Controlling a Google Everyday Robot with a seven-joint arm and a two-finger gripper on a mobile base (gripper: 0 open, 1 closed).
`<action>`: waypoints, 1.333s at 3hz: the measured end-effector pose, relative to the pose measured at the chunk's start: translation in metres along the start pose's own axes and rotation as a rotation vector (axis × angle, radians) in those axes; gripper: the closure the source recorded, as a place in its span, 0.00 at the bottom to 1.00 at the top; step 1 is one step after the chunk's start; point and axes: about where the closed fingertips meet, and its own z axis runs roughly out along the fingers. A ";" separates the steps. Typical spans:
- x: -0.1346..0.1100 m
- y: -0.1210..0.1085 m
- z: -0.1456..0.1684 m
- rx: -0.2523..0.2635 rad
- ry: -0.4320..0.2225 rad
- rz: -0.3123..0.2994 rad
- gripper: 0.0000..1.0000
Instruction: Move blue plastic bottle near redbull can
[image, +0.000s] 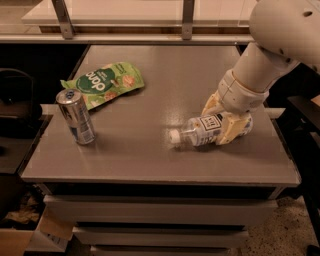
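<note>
The blue plastic bottle (196, 134) lies on its side on the grey table (150, 162). Its rear half sits between the fingers of the gripper (215, 125) and its white cap (173, 136) points away from the gripper, toward the left side of the view. The gripper is down at the tabletop and pinches the bottle: one cream finger (210, 105) presses on the far side of the label, and the other (236, 131) lies against the near side, covering part of the label. The white arm (260, 70) rises from the gripper up and to the right.

The redbull can (76, 116) stands upright well apart from the gripper, far beyond the bottle's cap end, close to the table's left edge. A green snack bag (105, 82) lies flat just behind the can, also well apart from the gripper.
</note>
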 end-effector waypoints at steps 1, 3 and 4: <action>-0.004 -0.011 -0.001 0.013 -0.013 -0.018 0.88; -0.049 -0.068 -0.015 0.104 -0.110 -0.153 1.00; -0.049 -0.068 -0.015 0.104 -0.110 -0.153 1.00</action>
